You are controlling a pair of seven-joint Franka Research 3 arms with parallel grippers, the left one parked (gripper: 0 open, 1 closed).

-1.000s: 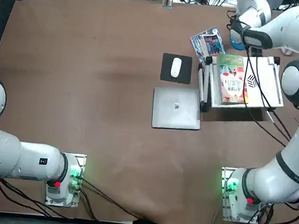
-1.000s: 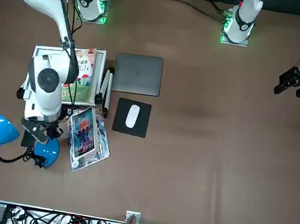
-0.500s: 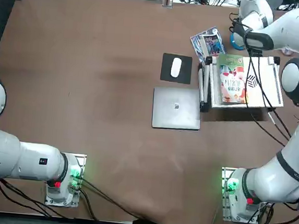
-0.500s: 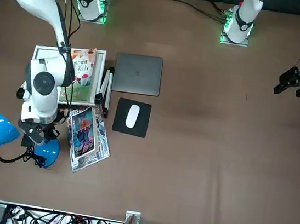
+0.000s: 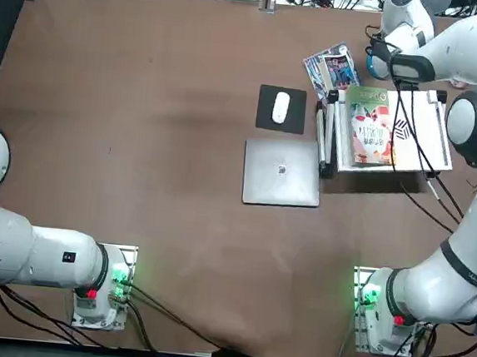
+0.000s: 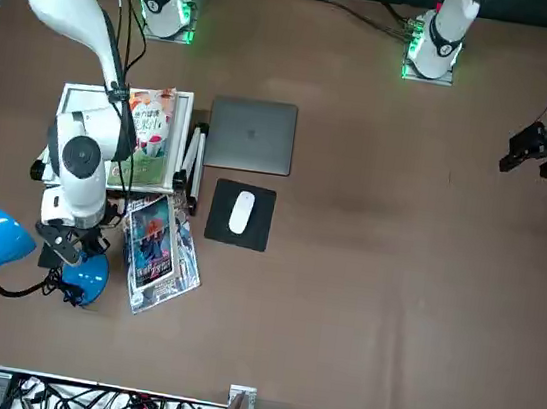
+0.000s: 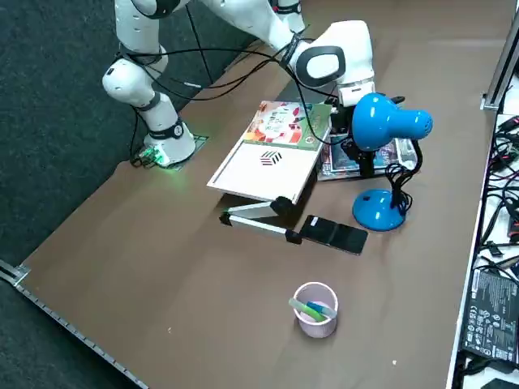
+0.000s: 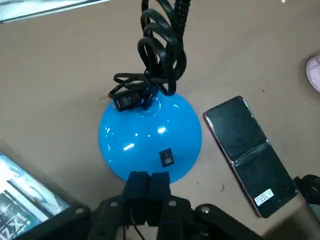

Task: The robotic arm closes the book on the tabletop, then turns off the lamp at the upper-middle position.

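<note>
The book [image 5: 368,125] lies closed on a white stand [image 5: 422,136], its green cover with the red-pink picture facing up; it also shows in the front view [image 6: 147,132]. The lamp stands just beyond it: a round blue base [image 8: 150,135] with a small black switch [image 8: 166,158], a coiled black cable, and a blue head [image 7: 391,121]. My right gripper [image 8: 146,180] is shut with nothing in it. It hangs low over the near rim of the lamp base [image 6: 84,278], its tips close to the switch. Whether they touch the base I cannot tell.
A dark phone [image 8: 250,155] lies beside the lamp base, and a pink cup with pens [image 7: 315,308] stands further out. Blue-red leaflets [image 6: 160,240], a white mouse [image 6: 241,212] on a black pad and a grey laptop [image 6: 251,135] lie near the book stand.
The right wrist has moved a little further from the book stand toward the lamp base and settled lower over it. The book stays closed.
</note>
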